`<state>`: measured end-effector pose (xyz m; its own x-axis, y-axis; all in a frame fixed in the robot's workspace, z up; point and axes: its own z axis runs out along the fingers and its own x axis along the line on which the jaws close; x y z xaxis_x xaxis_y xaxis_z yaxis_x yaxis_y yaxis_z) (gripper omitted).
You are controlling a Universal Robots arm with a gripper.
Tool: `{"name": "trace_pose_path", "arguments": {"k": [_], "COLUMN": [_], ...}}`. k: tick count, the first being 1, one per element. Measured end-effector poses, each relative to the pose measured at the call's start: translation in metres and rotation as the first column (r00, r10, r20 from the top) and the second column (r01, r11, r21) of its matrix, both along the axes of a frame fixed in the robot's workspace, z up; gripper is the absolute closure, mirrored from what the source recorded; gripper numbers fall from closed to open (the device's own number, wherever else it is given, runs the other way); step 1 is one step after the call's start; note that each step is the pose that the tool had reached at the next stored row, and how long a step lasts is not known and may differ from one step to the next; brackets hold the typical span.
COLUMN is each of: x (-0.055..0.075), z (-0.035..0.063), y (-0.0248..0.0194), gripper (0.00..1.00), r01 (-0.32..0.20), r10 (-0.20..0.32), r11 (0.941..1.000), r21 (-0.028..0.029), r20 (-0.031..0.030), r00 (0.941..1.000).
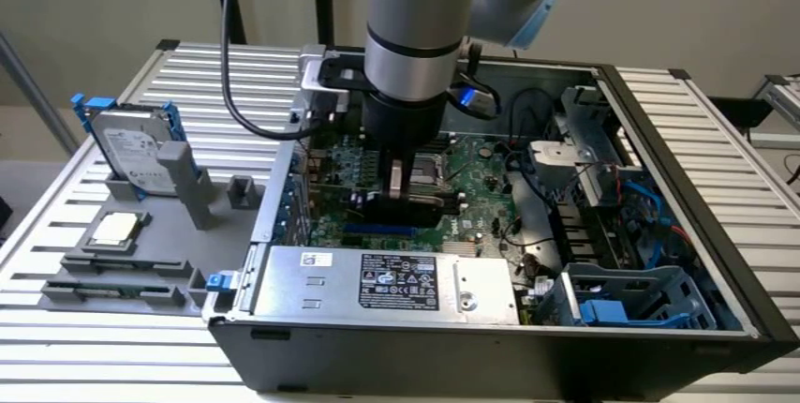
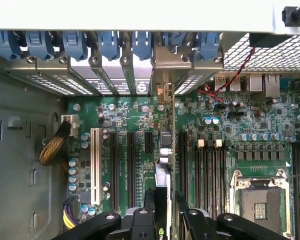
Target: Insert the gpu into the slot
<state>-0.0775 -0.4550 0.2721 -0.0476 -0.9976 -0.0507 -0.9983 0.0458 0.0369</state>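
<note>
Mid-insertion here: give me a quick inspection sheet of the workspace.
Surface: slatted metal table carrying an open computer case.
Job's things: gpu held on edge over the green motherboard; the blue slot shows just below it; whether it is seated cannot be told.
Clutter: hard drive and CPU chip on grey fixtures beside the case.
Grippers: gripper shut on the gpu.
Cables: black cable hanging beside the arm; red wires near the rear ports.
Surroundings: plain wall behind the table.
</note>
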Motion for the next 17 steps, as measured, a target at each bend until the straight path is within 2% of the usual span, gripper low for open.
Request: {"name": "trace_pose_path", "arguments": {"k": [5, 17], "x": [0.0000, 0.0001], "z": [-0.0029, -0.0054], "y": [0.0000, 0.0031], "gripper": [0.74, 0.74], "r01": [-0.001, -0.007], "r10": [0.001, 0.007], "r11": [1.0000, 1.0000], "r21": [0.0000, 0.0000], "r20": [-0.0085, -0.0088], "r00": [1.0000, 0.9999]}}
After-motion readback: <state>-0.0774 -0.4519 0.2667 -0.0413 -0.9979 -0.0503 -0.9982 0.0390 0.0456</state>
